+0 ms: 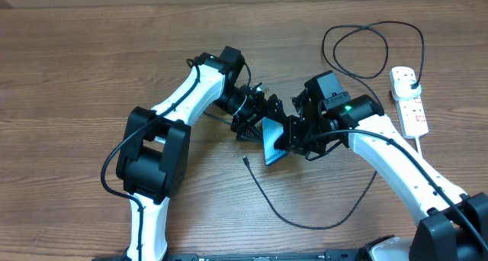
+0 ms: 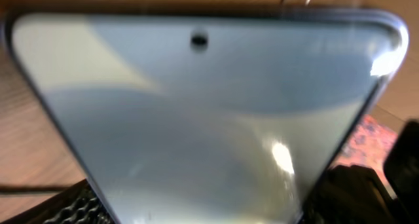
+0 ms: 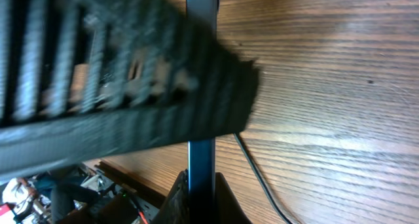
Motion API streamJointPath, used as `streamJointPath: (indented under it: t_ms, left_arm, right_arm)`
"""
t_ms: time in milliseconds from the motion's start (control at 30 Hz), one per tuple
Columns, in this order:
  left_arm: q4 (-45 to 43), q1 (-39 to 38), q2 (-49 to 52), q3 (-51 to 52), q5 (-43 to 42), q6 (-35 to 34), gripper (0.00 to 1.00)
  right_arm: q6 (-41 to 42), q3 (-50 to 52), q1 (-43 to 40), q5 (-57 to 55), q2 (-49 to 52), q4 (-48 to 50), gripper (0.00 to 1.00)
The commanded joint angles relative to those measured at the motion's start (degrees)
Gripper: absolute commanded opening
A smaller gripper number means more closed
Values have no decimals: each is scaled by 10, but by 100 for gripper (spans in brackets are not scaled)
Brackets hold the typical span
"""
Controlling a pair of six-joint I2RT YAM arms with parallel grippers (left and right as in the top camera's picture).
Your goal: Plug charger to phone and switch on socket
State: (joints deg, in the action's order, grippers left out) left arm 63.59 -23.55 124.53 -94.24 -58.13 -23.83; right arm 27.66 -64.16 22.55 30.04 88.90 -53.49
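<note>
At centre of surface [image 1: 91, 70], phone [image 1: 274, 143] stood tilted between arms. Right end effector [image 1: 293, 135] clamped fully on its edge; left end effector [image 1: 255, 120] wide open. Charger tip [image 1: 246, 162] lay loose nearby. Best approach: steady phone, expose port.

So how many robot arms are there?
2. The left arm reaches in from the bottom left of the overhead view, the right arm from the bottom right, meeting at the phone. No others seem hidden.

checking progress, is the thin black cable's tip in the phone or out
Out: the thin black charger cable's tip lies on the wooden table, apart from the slim blue-screened phone.
</note>
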Motion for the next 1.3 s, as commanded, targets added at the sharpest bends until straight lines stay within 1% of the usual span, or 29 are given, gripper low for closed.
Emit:
streamJointPath:
  t_ms: [0, 67, 133, 167, 200, 300, 433, 567, 733, 800, 867, 967, 1033, 1100, 1133, 1167, 1200, 1267]
  left_arm:
    - [-14, 0, -22, -4, 57, 8, 100]
    - [-33, 2, -22, -4, 45, 12, 100]
    - [-60, 2, -22, -4, -3, 30, 100]
    - [-92, 3, -22, -4, -79, 58, 100]
    - [-108, 5, -22, -4, -121, 69, 100]
    - [-157, 12, -22, -4, -222, 89, 97]
    - [-210, 24, -22, -4, -319, 105, 95]
    - [-223, 29, -22, -4, -325, 106, 89]
    - [-246, 29, -23, -4, -325, 105, 74]
    - [-264, 29, -24, -4, -325, 103, 72]
    - [-288, 29, -24, -4, -325, 88, 68]
    - [-333, 30, -24, -5, -325, 46, 63]
    - [-370, 30, -24, -5, -325, 14, 53]
    - [-410, 30, -24, -5, -325, -20, 34]
    - [-430, 30, -24, -5, -325, -37, 26]
    - [-454, 30, -24, -5, -325, -56, 21]
    - [-472, 31, -24, -5, -325, -73, 18]
    - [-516, 31, -24, -5, -325, -116, 18]
  right_arm:
    - [5, -2, 2, 26, 0, 20, 4]
    - [7, -2, 2, 27, 0, 30, 4]
    - [7, -2, 2, 26, 0, 40, 4]
    - [7, -2, 2, 27, 0, 47, 4]
    - [7, -2, 1, 28, 0, 51, 4]
    - [6, -3, -14, 56, 0, 67, 4]
    - [4, -3, -55, 122, 0, 97, 4]
    - [-16, -3, -92, 179, 0, 126, 4]
    - [-22, -3, -98, 185, 0, 148, 4]
    - [-22, -3, -98, 185, 0, 158, 4]
    - [-22, -3, -98, 183, 0, 163, 4]
    - [-22, -3, -98, 172, 0, 161, 4]
    - [-22, -3, -98, 166, 0, 161, 4]
    - [-22, -3, -98, 160, 0, 161, 4]
    - [-22, -3, -99, 158, 0, 161, 4]
    - [-22, -3, -99, 155, 0, 160, 4]
    - [-23, -3, -99, 152, 0, 159, 4]
    - [-24, -3, -99, 147, 0, 157, 4]
